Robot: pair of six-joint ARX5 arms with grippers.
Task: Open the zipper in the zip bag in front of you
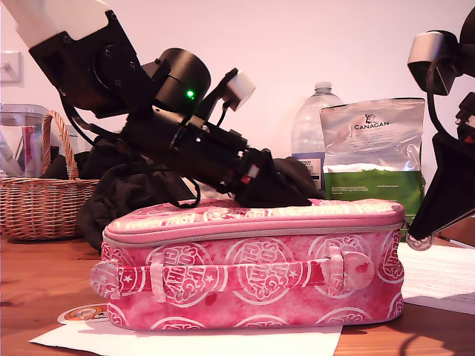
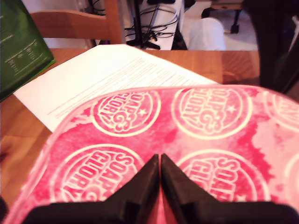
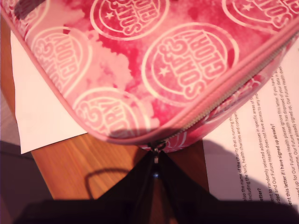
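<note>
The zip bag [image 1: 252, 267] lay flat on papers on the worktop [image 1: 44, 282]. My first hand [image 2: 160, 161], jaws closed and empty, pressed its top panel, probably to steady it. My second hand [image 3: 155, 156] had closed on the zipper [image 3: 219, 100] pull at the corner.

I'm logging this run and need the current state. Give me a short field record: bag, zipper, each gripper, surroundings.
bag: pink zip bag, flat on paper sheets on a wooden table
zipper: zipper looks closed along the visible side
first gripper: my first gripper, jaws together, resting on the bag's top panel
second gripper: my second gripper, closed at the zipper's corner, apparently on the pull
behind: wicker basket, water bottle, foil pouch
</note>
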